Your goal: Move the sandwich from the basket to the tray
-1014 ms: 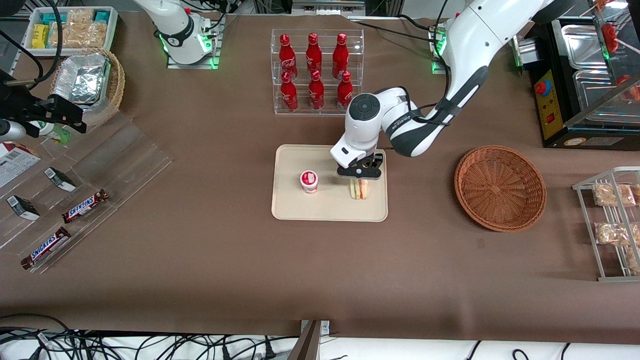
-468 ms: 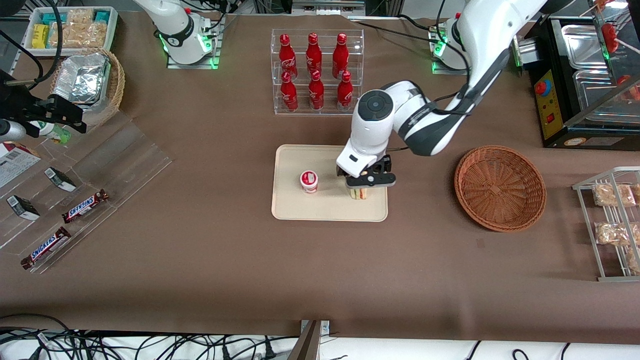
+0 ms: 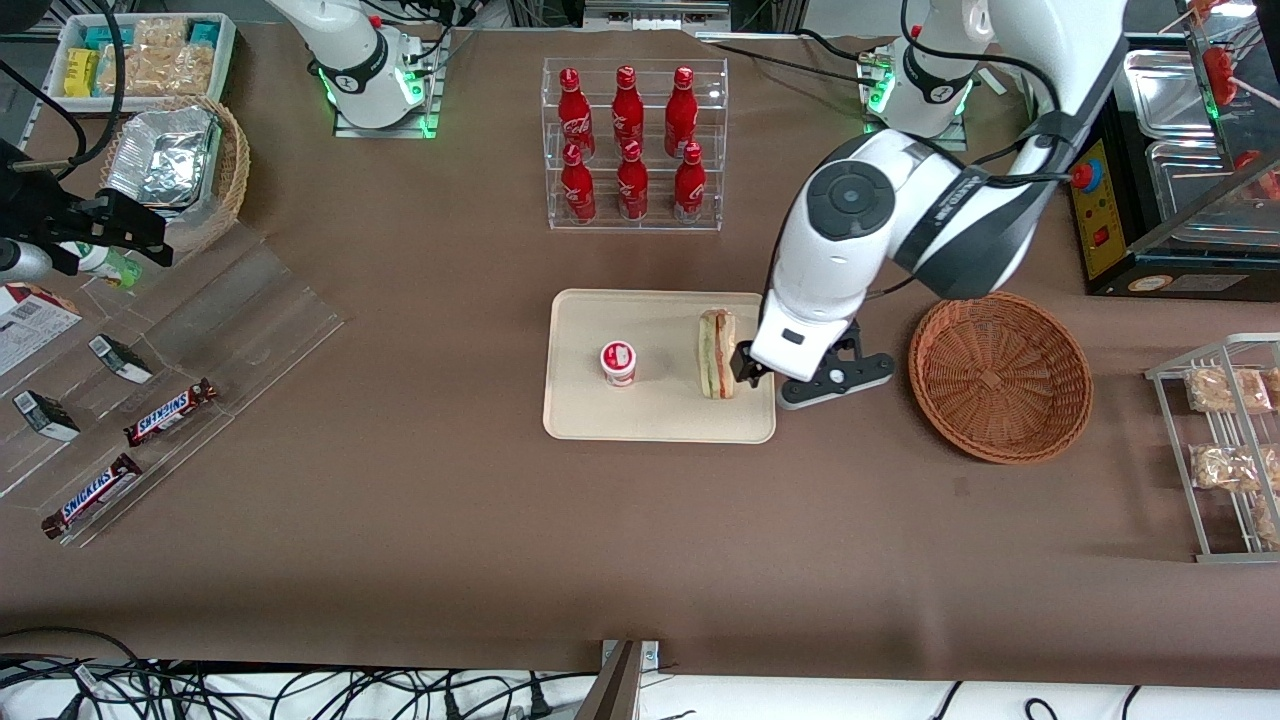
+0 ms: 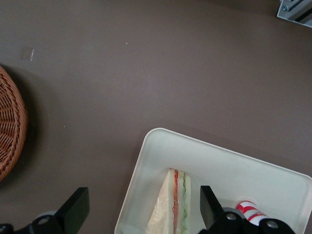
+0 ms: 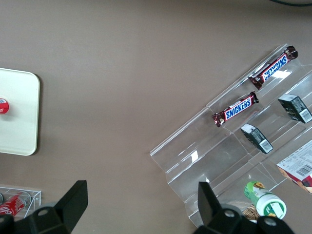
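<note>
The sandwich (image 3: pixel 716 353) lies on the cream tray (image 3: pixel 660 410), near the tray edge that faces the working arm's end of the table; its green and red filling layers show. The left gripper (image 3: pixel 790 372) hangs open above that tray edge, between the sandwich and the reddish-brown wicker basket (image 3: pixel 1000 375), holding nothing. In the left wrist view the sandwich (image 4: pixel 178 204) rests on the tray (image 4: pixel 234 170) below the open gripper (image 4: pixel 142 207), apart from both fingers (image 4: pixel 78 207). A piece of the basket (image 4: pixel 9 126) shows, and no food is visible in it.
A small red-and-white lidded cup (image 3: pixel 619 362) stands on the tray beside the sandwich. A clear rack of red bottles (image 3: pixel 632 145) is farther from the camera. A wire rack of snack packets (image 3: pixel 1225 450) and a black appliance (image 3: pixel 1130 200) sit at the working arm's end.
The gripper has let go of the sandwich, risen and swung toward the basket. The sandwich, earlier partly covered by the hand, now lies uncovered on the tray.
</note>
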Tool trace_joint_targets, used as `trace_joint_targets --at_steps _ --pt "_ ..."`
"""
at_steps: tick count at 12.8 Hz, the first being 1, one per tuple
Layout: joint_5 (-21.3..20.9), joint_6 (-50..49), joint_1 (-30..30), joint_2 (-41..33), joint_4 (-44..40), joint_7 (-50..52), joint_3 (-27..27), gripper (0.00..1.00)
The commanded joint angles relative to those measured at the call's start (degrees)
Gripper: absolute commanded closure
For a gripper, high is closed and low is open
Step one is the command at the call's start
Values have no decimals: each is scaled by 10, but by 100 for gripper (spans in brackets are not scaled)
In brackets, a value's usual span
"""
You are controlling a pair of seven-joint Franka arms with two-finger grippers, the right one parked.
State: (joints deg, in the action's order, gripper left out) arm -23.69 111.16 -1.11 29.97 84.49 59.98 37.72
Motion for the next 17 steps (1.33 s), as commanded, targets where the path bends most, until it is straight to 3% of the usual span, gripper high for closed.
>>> trace_joint_targets --at_steps 1,5,9,13,17 --pt "33 -29 -22 -35 2 -4 7 0" --pt "110 -75 -84 -78 -7 -125 7 0" --pt "148 -151 -115 -104 -35 -232 -14 0" --pt "223 -215 -79 -168 -26 -388 -156 0" --pt "250 -276 -41 -208 -25 -533 -264 0"
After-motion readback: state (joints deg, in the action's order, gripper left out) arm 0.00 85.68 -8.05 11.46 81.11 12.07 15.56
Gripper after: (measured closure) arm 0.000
